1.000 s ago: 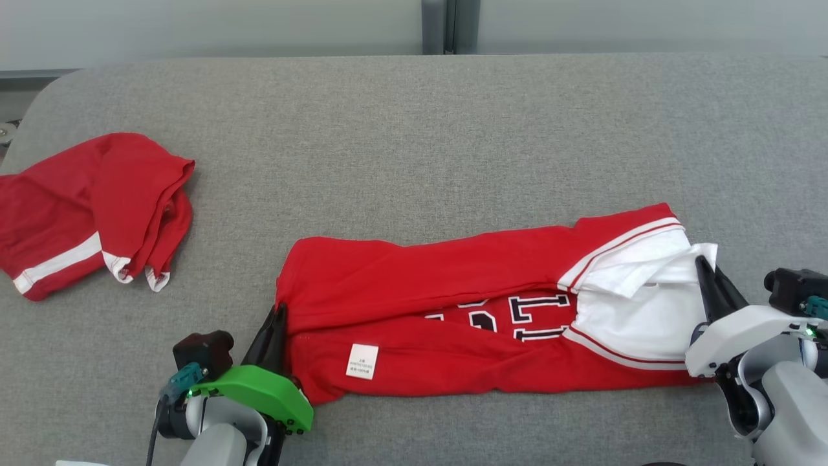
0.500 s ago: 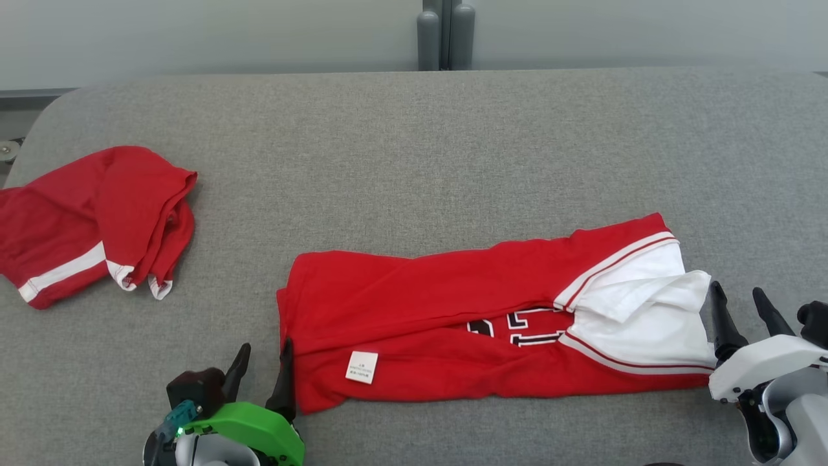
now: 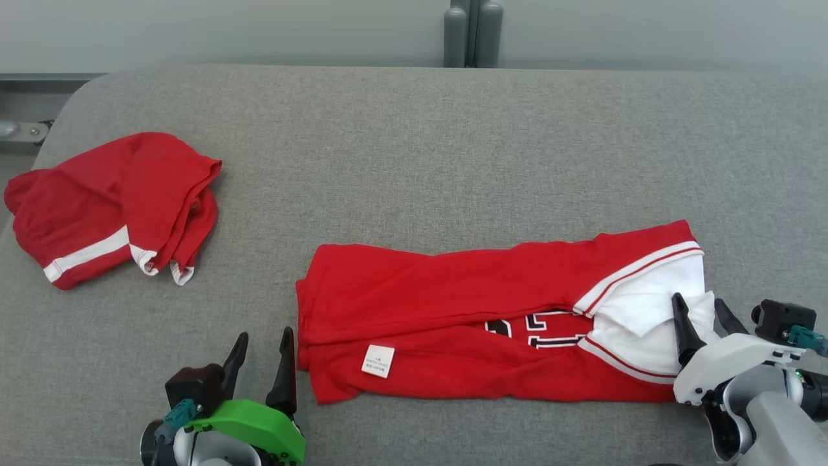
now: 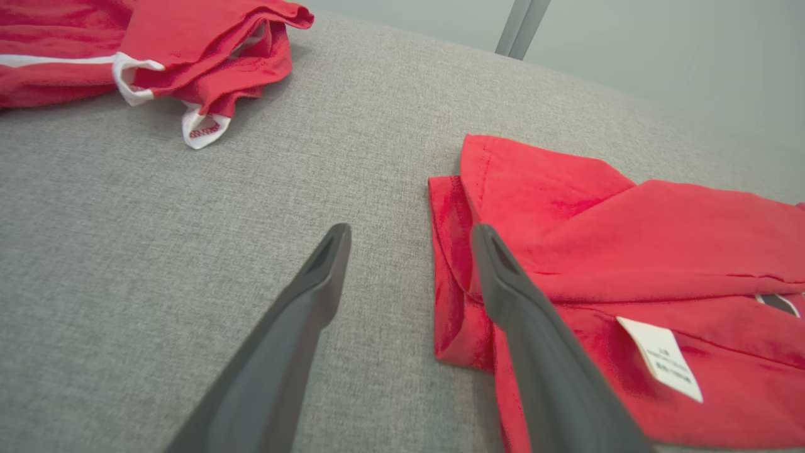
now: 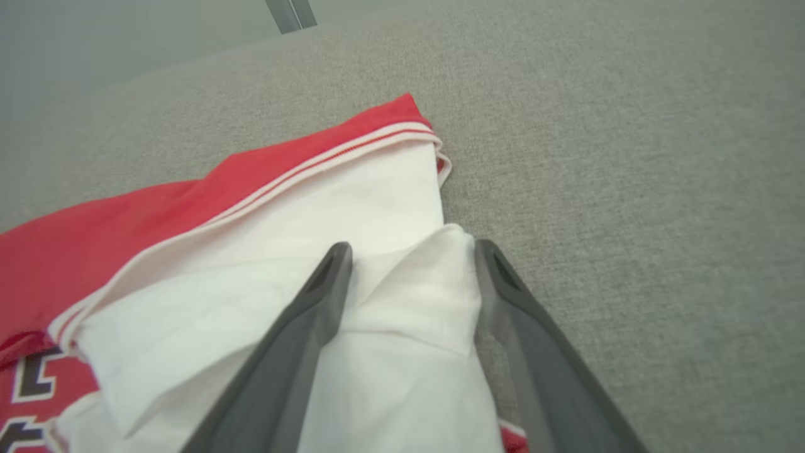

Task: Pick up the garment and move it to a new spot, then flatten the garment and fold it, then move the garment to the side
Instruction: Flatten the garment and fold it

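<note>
The garment (image 3: 453, 304) is a red jersey with black-and-white lettering and a white panel, folded into a long band on the grey padded surface (image 3: 414, 162). A white label (image 3: 378, 360) shows near its left end. My left gripper (image 3: 264, 334) stands open just left of that end; in the left wrist view its right finger overlaps the red edge (image 4: 453, 251) and the left gripper (image 4: 410, 231) holds nothing. My right gripper (image 3: 697, 301) is open at the white end. In the right wrist view a white flap (image 5: 415, 283) lies between the fingers of the right gripper (image 5: 412, 248).
A second red cloth with white stripes (image 3: 110, 207) lies bunched at the far left, also in the left wrist view as the cloth (image 4: 157, 38) at the top. A grey post (image 3: 472, 32) stands behind the surface's far edge.
Both grippers went from shut on the garment's two ends to open and let it go. They drew back slightly. The head camera has shifted.
</note>
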Motion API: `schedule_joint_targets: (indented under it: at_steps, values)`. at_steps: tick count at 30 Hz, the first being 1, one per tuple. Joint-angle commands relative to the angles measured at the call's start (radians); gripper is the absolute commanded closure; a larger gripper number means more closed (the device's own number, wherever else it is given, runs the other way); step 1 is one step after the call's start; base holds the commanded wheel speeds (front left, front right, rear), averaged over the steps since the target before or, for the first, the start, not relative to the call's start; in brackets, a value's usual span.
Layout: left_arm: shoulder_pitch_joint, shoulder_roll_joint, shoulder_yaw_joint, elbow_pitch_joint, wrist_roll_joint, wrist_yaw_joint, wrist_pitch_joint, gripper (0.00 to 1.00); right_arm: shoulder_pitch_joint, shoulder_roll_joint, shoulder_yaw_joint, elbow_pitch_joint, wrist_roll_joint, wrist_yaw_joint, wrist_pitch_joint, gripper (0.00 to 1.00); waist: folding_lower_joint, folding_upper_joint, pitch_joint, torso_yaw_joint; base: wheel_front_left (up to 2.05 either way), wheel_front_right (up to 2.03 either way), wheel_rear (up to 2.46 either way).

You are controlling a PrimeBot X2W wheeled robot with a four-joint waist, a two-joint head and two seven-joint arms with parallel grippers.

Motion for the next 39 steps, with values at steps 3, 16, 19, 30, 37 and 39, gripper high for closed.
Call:
schedule_joint_targets:
  at_steps: [3,16,19,30,37,39]
  values:
    - [0.018,0.003,-0.003,-0.006,-0.005,0.003,0.000,0.00,-0.010,0.025,-0.003,0.073,-0.010,-0.002,0.010,0.00,0.0000,0.0000,0.005,0.016,0.00,0.00,0.00]
    - [0.020,0.003,-0.004,-0.025,-0.005,0.008,0.000,0.00,-0.008,0.087,0.114,0.155,0.048,0.001,0.040,0.18,0.0000,0.0000,0.011,0.017,0.00,0.00,0.00]
    - [0.016,0.003,-0.009,-0.026,-0.008,0.009,0.000,0.00,-0.009,0.088,0.144,0.169,0.067,0.003,0.049,1.00,0.0000,0.0000,0.010,0.018,0.00,0.00,0.00]
    - [0.028,0.003,-0.013,-0.033,-0.019,0.008,0.000,0.00,-0.070,-0.018,0.067,0.227,0.104,-0.004,-0.024,1.00,0.0000,0.0000,0.010,0.019,0.00,0.00,0.00]
    - [0.035,0.003,-0.020,-0.029,-0.033,0.005,0.000,0.00,-0.103,-0.064,0.016,0.167,0.053,-0.002,-0.043,1.00,0.0000,0.0000,0.008,-0.014,0.00,0.00,0.00]
    - [0.036,0.003,-0.023,-0.026,-0.038,0.005,0.000,0.00,-0.101,-0.057,0.036,0.116,0.039,-0.002,-0.042,1.00,0.0000,0.0000,0.006,-0.025,0.00,0.00,0.00]
